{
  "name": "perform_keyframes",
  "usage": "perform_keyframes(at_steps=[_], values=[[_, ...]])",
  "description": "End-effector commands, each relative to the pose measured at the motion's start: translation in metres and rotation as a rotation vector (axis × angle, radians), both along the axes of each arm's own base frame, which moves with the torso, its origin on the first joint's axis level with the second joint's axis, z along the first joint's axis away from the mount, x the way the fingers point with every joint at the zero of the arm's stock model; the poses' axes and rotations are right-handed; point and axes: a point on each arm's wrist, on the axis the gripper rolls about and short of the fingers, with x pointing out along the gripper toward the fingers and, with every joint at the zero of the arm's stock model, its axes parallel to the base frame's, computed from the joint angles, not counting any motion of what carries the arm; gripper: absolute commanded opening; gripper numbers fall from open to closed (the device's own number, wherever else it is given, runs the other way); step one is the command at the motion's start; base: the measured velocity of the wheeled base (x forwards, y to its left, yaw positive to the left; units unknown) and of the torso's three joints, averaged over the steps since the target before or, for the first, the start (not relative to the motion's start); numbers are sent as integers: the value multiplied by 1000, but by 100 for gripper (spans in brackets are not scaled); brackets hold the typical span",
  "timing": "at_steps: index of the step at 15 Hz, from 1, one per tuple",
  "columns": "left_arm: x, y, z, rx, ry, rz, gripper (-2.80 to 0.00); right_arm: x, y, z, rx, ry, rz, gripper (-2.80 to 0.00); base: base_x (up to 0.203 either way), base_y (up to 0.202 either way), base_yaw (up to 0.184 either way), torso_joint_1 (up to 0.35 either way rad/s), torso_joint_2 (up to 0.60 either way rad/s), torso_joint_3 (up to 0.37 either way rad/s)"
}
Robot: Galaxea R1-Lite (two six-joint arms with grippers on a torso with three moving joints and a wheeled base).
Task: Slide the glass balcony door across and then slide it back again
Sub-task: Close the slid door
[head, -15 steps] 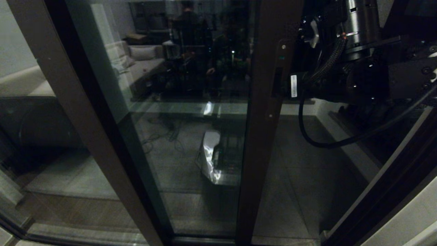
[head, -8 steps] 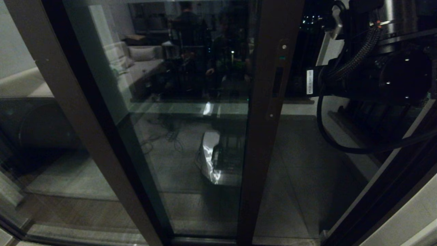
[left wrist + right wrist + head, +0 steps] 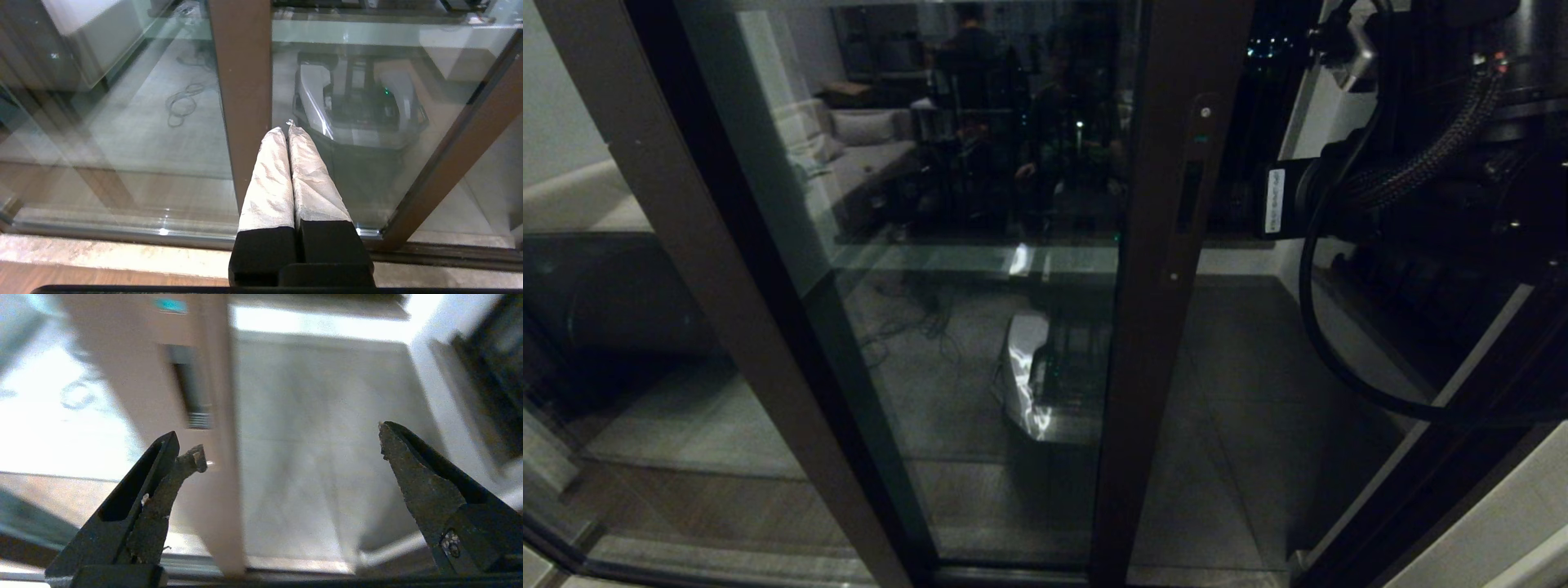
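The glass balcony door (image 3: 980,343) stands before me in its dark brown frame. Its upright edge (image 3: 1152,343) carries a narrow slot handle (image 3: 1188,196) and a small round lock (image 3: 1205,112). An open gap lies to the right of that edge. My right arm (image 3: 1437,188) hangs at the upper right, apart from the door edge. The right gripper (image 3: 290,445) is open wide and holds nothing, with the door edge (image 3: 151,396) and slot handle (image 3: 192,392) just ahead of one finger. Well above the floor track, my left gripper (image 3: 286,130) is shut and empty in front of a brown upright (image 3: 241,81).
A fixed glass panel with a plain brown stile (image 3: 711,269) stands on the left. Grey balcony floor (image 3: 1241,392) shows through the gap. The door jamb (image 3: 1437,482) and white wall (image 3: 1511,514) close the right side. A black cable loop (image 3: 1319,351) hangs from my right arm.
My right arm has drawn away from the door edge, to the right and upward in the head view. The door has not moved.
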Motion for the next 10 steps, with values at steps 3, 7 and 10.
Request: perform_keyframes(at_steps=[3, 7, 10], values=[[0, 0, 0, 1, 1, 0, -280, -32, -14, 4, 52, -56, 156, 0, 0, 0, 0, 0, 0, 0], [0, 0, 0, -1, 1, 0, -280, -11, -3, -3, -20, -52, 87, 0, 0, 0, 0, 0, 0, 0], [0, 0, 0, 0, 1, 0, -280, -1, 7, -4, -48, -54, 29, 0, 0, 0, 0, 0, 0, 0]])
